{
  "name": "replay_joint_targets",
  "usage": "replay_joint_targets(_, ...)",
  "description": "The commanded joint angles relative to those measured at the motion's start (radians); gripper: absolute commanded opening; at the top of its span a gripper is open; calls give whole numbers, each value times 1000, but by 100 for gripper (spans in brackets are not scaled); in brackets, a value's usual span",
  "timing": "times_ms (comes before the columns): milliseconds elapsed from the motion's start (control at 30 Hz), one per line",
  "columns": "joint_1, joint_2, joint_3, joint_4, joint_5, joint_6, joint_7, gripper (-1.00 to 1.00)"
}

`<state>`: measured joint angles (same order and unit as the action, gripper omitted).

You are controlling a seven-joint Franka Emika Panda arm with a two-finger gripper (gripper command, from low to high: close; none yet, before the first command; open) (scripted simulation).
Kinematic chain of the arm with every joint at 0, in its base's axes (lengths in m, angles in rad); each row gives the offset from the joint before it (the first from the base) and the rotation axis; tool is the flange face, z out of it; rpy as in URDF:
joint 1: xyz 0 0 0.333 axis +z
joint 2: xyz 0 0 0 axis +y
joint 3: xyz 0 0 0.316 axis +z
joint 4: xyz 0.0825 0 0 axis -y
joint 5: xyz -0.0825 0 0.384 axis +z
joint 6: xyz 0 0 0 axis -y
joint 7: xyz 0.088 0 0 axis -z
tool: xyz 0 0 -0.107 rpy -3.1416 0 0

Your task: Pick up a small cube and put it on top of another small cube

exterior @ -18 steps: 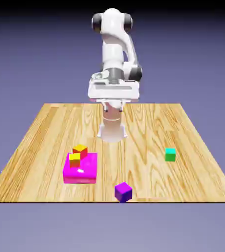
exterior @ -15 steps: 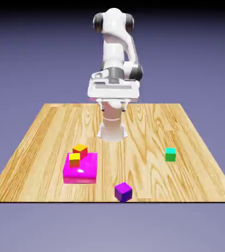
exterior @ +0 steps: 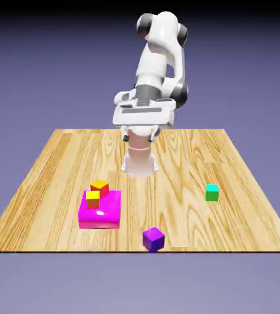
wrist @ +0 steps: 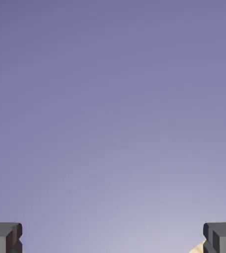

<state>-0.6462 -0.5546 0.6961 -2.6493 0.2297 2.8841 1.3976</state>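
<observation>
Apparently the job is at its very start: the gripper [exterior: 138, 137] is raised high above the desk [exterior: 173, 159], its fingers spread wide with nothing between them, and neither cube of the pair has been stacked. The purple cube [exterior: 153, 240], which I take to be the one to lift, sits right by the desk's near edge in the exterior view, just left of a point midway between the exterior view's right-hand green cube [exterior: 212, 193] and the magenta block [exterior: 100, 210]. What comes next, I judge, is a long reach out toward the camera, then a turn of the fingers to suit the purple cube's faces, as it sits askew with a corner toward the viewer, and a straight descent. That edge is the main worry: a nudge outward could tip the cube off, so the fingers ought to come down cleanly astride it. Bare wood surrounds the green cube, leaving ample room to lower the load onto its top. The tighter quarter is the magenta block, with the yellow cube [exterior: 92, 200] and the orange cube [exterior: 100, 188] close together there; a path between purple and green should keep well away from it.
</observation>
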Motion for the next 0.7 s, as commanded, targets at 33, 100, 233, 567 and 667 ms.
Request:
replay_joint_targets(33,-69,2,73,17,24,-16,68,0)
replay_joint_targets(100,-137,3,145,33,48,-32,137,0)
replay_joint_targets(233,-274,6,290,67,96,-64,274,0)
replay_joint_targets(567,-617,14,652,151,215,-143,615,0)
replay_joint_targets(667,-720,17,761,176,251,-167,718,0)
